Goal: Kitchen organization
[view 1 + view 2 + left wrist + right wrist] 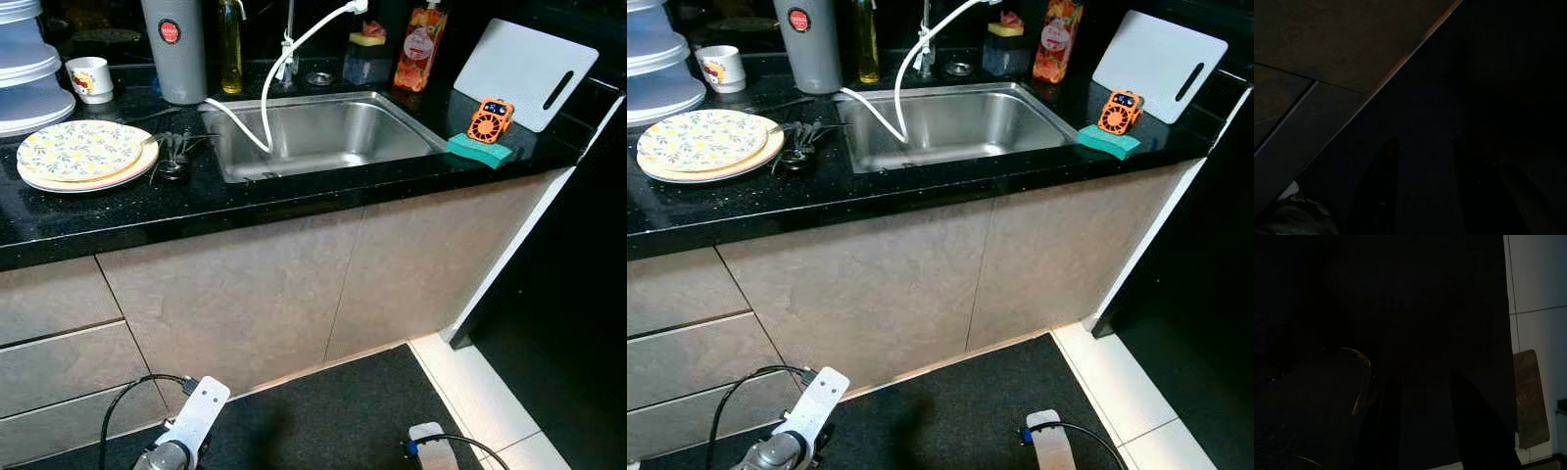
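Stacked floral plates (80, 152) at the black worktop's (294, 201) left edge beside the steel sink (323, 132), both arms hanging low by the cabinets, each gripper's fingers (1393, 431) slightly spread, holding nothing, dark floor mat (343, 411) below

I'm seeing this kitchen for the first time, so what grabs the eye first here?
The steel sink set in the black counter, with a white hose curving down into it. Left of it sits a stack of floral plates; right of it, a small orange gadget leans by a white cutting board.
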Motion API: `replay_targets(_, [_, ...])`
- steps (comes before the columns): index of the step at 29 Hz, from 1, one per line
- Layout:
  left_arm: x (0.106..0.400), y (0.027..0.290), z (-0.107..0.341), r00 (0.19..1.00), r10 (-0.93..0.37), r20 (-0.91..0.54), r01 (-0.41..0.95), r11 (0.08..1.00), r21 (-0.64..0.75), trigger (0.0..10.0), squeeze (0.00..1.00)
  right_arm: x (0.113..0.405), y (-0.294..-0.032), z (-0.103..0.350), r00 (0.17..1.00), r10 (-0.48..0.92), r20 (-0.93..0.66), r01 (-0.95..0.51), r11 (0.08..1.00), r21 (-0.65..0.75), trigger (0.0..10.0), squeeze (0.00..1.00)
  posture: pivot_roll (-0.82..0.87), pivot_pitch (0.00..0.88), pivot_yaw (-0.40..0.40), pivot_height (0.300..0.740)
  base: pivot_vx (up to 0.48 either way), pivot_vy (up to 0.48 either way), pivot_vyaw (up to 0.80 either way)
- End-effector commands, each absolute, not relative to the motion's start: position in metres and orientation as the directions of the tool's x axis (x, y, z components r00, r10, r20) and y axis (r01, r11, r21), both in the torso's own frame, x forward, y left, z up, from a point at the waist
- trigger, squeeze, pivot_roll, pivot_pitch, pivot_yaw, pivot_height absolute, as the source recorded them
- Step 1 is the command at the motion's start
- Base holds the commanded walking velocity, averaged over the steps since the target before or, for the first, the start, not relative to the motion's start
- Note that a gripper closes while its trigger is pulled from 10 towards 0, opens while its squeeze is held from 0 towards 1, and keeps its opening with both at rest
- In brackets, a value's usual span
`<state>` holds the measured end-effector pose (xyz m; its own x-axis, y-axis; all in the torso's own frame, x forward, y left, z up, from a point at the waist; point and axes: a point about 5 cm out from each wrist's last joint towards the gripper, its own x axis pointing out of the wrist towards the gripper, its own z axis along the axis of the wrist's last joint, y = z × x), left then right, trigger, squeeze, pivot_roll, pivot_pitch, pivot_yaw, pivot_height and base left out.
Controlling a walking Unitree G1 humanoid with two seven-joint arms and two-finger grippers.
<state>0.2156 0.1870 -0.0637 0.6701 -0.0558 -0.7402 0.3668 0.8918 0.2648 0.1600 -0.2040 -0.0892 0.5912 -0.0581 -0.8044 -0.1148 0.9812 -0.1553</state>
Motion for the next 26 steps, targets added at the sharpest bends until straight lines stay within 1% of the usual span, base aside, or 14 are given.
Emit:
replay_targets(1, [0.218,0.184,-0.062,0.689,-0.048,-0.724,0.325,0.912,0.25,10.0,0.0,0.16,-0.202,-0.09,0.587,-0.056,-0.808,-0.098,0.985,-0.14,10.0,0.0,0.07,0.0,-0.047,0.74,0.0,0.0,0.0])
replay_targets(4, [0.221,0.184,-0.061,0.697,-0.042,-0.716,0.312,0.917,0.25,10.0,0.0,0.159,-0.201,-0.09,0.582,-0.054,-0.811,-0.101,0.985,-0.138,10.0,0.0,0.07,0.0,-0.047,0.74,0.0,0.0,0.0])
replay_targets(15, [0.227,0.188,-0.055,0.71,-0.054,-0.702,0.333,0.904,0.267,10.0,0.0,0.155,-0.198,-0.093,0.568,-0.046,-0.822,-0.114,0.984,-0.134,10.0,0.0,0.08,0.0,-0.047,0.74,0.0,0.0,0.0])
replay_targets(26, [0.23,0.178,-0.055,0.703,-0.066,-0.708,0.359,0.893,0.273,10.0,0.0,0.152,-0.2,-0.094,0.562,-0.056,-0.825,-0.104,0.985,-0.137,10.0,0.0,0.07,0.0,-0.04,0.74,0.0,0.0,0.0])
